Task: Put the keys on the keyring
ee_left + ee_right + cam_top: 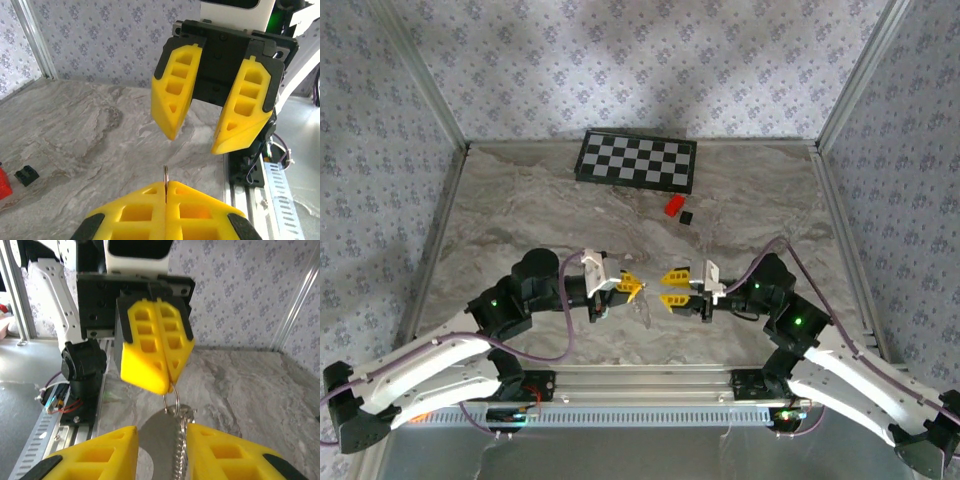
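From above, the left pincer (638, 289) and right pincer (667, 287) face each other closely over the counter (520, 220). The left wrist view has the left pincer pressed together on the thin keyring (166, 174), with the right pincer spread opposite. In the right wrist view, the ring's pale key (152, 432) and chain (179, 460) dangle between the right pincer's spread fingers.

White arms (430, 365), black joints (535, 270), purple cables (782, 240), yellow tool fingers (175, 85).
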Robot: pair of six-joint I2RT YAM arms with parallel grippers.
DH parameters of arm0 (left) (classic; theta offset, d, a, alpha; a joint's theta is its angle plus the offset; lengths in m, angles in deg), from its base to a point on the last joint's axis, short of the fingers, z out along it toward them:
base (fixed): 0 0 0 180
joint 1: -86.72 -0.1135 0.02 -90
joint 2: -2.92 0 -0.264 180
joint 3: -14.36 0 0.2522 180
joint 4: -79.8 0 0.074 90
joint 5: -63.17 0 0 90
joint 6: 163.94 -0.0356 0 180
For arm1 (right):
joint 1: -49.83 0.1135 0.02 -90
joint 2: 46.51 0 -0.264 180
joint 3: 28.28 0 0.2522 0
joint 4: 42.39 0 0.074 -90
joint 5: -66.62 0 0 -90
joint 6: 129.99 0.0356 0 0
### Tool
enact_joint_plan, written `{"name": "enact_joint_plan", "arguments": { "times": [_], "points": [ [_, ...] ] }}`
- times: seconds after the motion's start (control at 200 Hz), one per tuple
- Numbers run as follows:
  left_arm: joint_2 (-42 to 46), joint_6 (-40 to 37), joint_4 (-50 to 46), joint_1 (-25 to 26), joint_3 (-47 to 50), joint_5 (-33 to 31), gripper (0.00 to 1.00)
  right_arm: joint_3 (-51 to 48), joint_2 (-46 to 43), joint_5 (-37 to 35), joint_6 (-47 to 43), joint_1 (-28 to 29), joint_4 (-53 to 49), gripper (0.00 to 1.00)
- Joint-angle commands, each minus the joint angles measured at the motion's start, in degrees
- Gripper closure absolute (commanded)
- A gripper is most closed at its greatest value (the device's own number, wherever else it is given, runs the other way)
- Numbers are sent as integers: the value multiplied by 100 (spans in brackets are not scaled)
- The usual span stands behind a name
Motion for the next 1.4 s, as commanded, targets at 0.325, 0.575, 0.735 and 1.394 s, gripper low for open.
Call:
{"name": "enact_joint_plan", "arguments": {
  "times": [0.325,0.575,0.735,1.394],
  "points": [
    [-223,-294,-240,31,-357,39,100,268,347,-255,-253,244,-95,65],
    [-355,-294,-227,30,-375,147,100,332,574,-421,-328,301,-61,66],
    [-392,-328,-262,31,-386,201,100,352,650,-478,-359,311,-11,66],
    [-383,-359,-305,27,-373,340,100,505,805,-623,-571,421,-313,77]
  ]
}}
